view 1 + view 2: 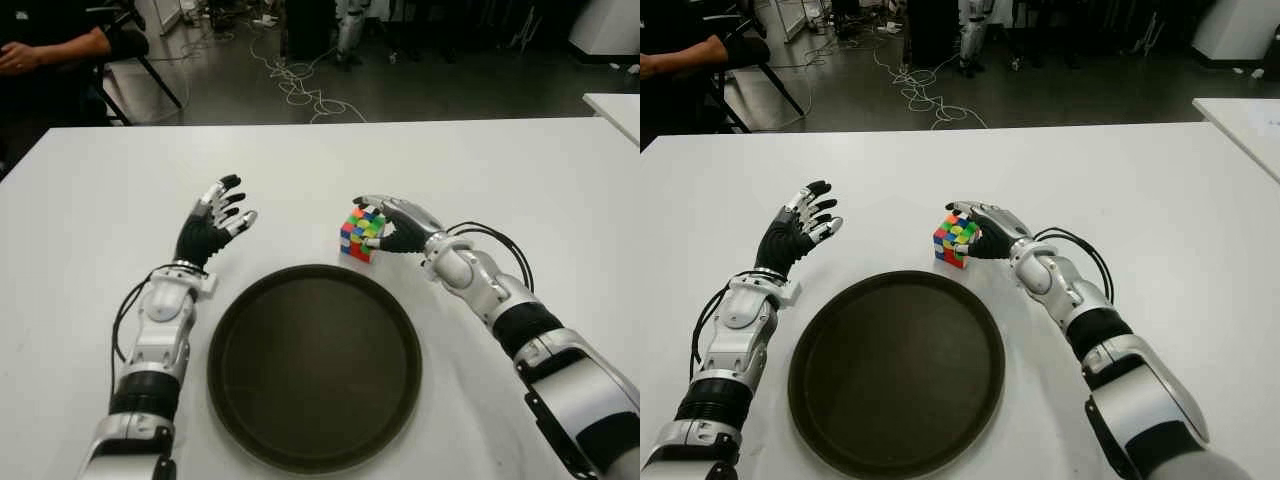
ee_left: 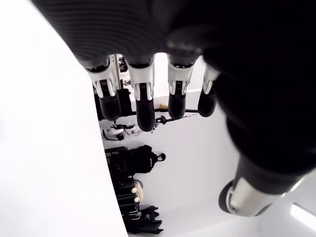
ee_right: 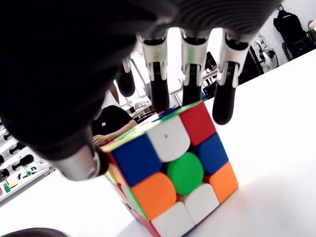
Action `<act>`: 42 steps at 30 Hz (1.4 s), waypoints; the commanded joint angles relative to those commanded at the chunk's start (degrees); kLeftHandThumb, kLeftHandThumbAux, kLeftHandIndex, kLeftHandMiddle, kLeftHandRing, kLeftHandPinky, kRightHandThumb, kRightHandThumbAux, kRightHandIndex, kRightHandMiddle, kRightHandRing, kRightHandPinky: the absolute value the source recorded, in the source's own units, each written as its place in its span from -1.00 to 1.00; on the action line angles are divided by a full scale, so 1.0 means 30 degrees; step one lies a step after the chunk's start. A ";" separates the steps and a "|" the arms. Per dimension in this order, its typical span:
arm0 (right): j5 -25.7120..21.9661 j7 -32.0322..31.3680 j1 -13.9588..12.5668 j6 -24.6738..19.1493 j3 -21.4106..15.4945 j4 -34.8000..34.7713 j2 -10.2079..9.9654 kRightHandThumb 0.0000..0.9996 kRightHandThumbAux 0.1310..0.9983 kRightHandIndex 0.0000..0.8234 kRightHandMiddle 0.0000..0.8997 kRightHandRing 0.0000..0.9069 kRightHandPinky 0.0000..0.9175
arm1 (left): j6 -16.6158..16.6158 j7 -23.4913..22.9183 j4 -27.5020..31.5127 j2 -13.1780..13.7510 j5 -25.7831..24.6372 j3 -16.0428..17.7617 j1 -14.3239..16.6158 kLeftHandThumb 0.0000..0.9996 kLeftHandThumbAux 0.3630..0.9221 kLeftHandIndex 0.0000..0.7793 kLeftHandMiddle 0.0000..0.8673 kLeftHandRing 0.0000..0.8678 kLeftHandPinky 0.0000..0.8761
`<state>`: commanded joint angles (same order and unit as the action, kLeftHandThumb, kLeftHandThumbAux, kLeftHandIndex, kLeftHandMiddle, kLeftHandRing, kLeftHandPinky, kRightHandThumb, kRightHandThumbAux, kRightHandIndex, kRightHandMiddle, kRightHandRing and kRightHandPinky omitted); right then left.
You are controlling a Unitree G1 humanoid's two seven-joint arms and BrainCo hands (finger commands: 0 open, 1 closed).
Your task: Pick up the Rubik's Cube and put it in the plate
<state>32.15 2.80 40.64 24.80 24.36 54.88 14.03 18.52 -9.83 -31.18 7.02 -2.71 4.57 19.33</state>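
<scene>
The Rubik's Cube [image 1: 358,236] stands on the white table [image 1: 120,200] just beyond the far right rim of the round dark plate [image 1: 315,370]. My right hand [image 1: 380,226] is partly open around the cube. Its fingers [image 3: 190,79] drape over the cube's top and far edge, and the thumb is beside a near side face. The cube [image 3: 173,168] still rests on the table in the right wrist view. My left hand [image 1: 216,224] hangs open to the left of the plate, fingers [image 2: 143,98] spread with nothing in them.
The plate holds nothing. A person's arm [image 1: 50,50] shows at the far left beyond the table, near a chair. Cables [image 1: 300,85] lie on the floor behind. Another white table's corner [image 1: 615,105] is at the right.
</scene>
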 joint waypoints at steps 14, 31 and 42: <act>-0.0053 0.0042 -0.0056 -0.0148 -0.0116 -0.0096 -0.0026 -0.03 0.22 -0.63 -0.52 -0.39 -0.24 | 0.0514 0.0140 -0.0133 0.0007 0.0150 -0.0097 -0.0006 -0.72 0.24 -0.79 -0.69 -0.68 -0.71; -0.0173 -0.0091 -0.0097 0.0187 -0.0140 -0.0011 0.0015 0.22 0.14 -0.58 -0.35 -0.23 -0.13 | 0.0329 0.0126 0.0092 -0.0041 0.0114 -0.0104 -0.0126 -0.70 0.20 -0.79 -0.70 -0.71 -0.75; -0.0540 -0.0450 -0.0138 0.0322 -0.0244 -0.0033 0.0013 0.31 0.15 -0.61 -0.28 -0.15 -0.06 | 0.0136 0.0132 0.0082 -0.0016 0.0121 -0.0098 -0.0100 -0.70 0.21 -0.81 -0.72 -0.71 -0.72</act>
<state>30.53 1.44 40.23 25.77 23.63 54.78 14.07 18.93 -9.44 -30.94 6.97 -2.35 4.27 19.03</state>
